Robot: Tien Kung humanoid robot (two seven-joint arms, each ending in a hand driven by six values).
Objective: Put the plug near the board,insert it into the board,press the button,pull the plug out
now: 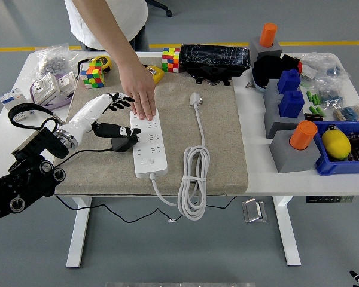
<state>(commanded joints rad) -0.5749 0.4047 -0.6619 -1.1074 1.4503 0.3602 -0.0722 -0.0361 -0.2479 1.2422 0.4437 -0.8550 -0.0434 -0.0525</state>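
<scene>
The plug, a black adapter, is at the board's left edge, its black cord running off to the left. The board, a white power strip, lies lengthwise at the centre-left of the mat, on the white counter. None of its sockets holds a plug.

The left robot hand sits just left of the board, near its upper half. The fingers are loosely curled toward the strip's left edge and appear to hold nothing; whether the tips touch the casing cannot be told. It is close to the plug, which is on the same side of the board. No right robot hand shows.

A person's hand reaches down from the top of the frame and rests flat on the board's upper end, as if steadying it.

Risks, as I judge them: the robot hand is right by the plug, and the person's hand lies close to it, so contact is possible. A sideways nudge could shift the strip if it is released. The black cord could drag or snag when the plug is lifted, spoiling alignment with a socket.
</scene>
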